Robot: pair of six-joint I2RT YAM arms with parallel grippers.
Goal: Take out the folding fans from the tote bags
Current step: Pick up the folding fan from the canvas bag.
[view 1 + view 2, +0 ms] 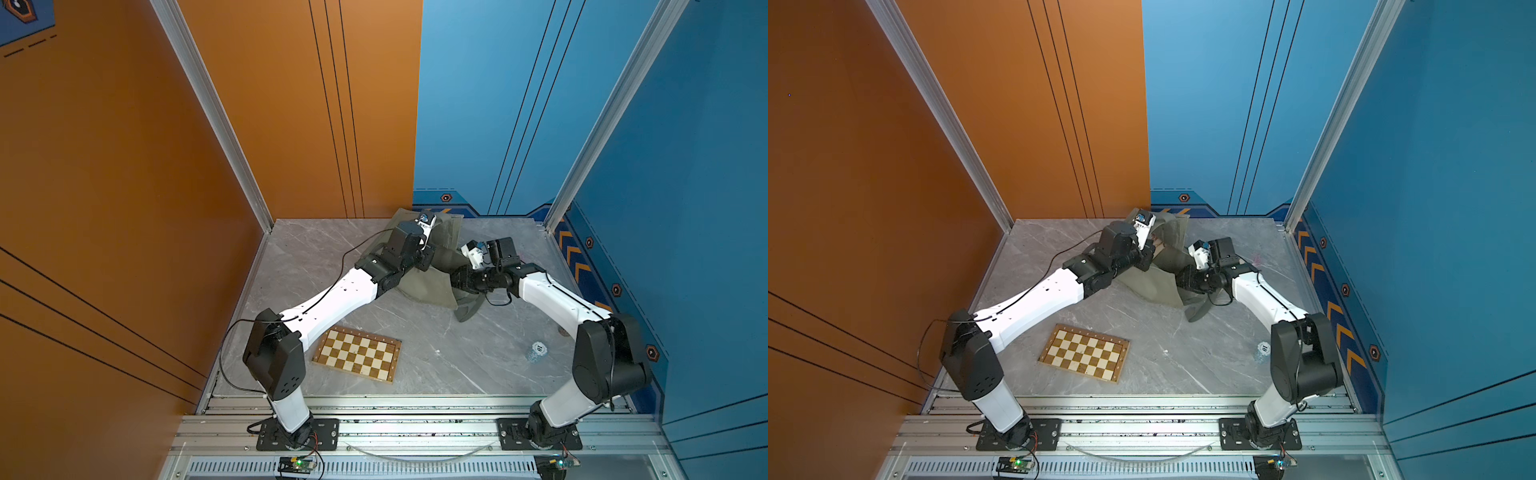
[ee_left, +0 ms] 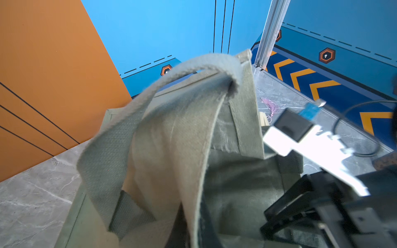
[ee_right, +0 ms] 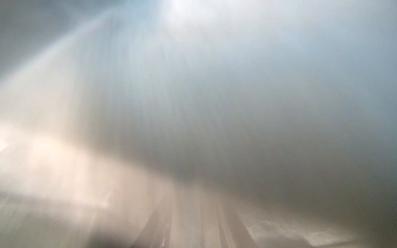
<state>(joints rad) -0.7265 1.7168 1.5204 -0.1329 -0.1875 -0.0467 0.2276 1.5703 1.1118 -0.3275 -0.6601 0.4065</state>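
Observation:
The olive tote bag (image 1: 428, 286) (image 1: 1154, 284) sits crumpled at the back middle of the grey table, in both top views. My left gripper (image 1: 426, 257) is shut on the bag's upper edge and holds the fabric (image 2: 171, 139) raised, with a strap handle (image 2: 133, 120) looping over it. My right gripper (image 1: 459, 276) reaches into the bag's mouth from the right; its fingers are hidden by cloth. The right wrist view is a blur of pale cloth and ribs. Beyond the bag lie a pink tassel (image 2: 271, 106) and a pale rib end (image 2: 263, 118) of a folding fan.
A brown-and-cream chessboard (image 1: 357, 353) (image 1: 1084, 352) lies flat near the front, right of the left arm's elbow. A small round blue-white chip (image 1: 537, 349) rests by the right arm. The other strap (image 1: 467, 309) trails onto the table (image 1: 436, 374). Orange and blue walls enclose three sides.

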